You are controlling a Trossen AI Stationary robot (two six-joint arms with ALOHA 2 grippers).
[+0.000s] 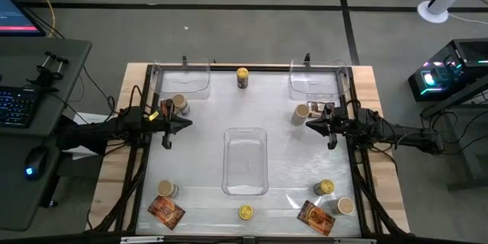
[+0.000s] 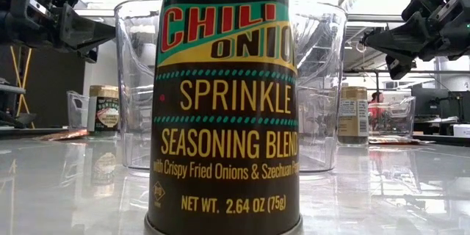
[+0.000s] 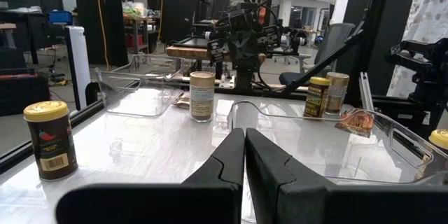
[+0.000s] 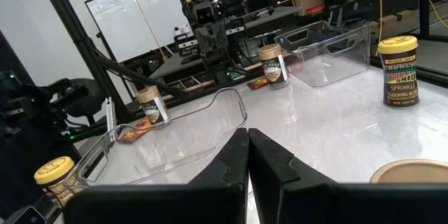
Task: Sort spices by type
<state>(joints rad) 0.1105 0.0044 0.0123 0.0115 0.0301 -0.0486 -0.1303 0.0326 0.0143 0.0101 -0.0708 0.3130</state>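
Your left gripper point(image 1: 177, 124) and right gripper point(image 1: 316, 123) both hover fingers together, holding nothing, either side of the centre tray point(image 1: 245, 160). Yellow-lid jar point(image 2: 224, 103) reads "CHILI ONION SPRINKLE SEASONING BLEND, NET WT. 2.64 OZ (75g)". Packets point(image 1: 165, 211) sit at front corners.

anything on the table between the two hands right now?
High view: a tan-lid jar by the right fingertips and the center clear tray lie near that line, its far rim just below it. Left hand and right hand face each other, both shut.
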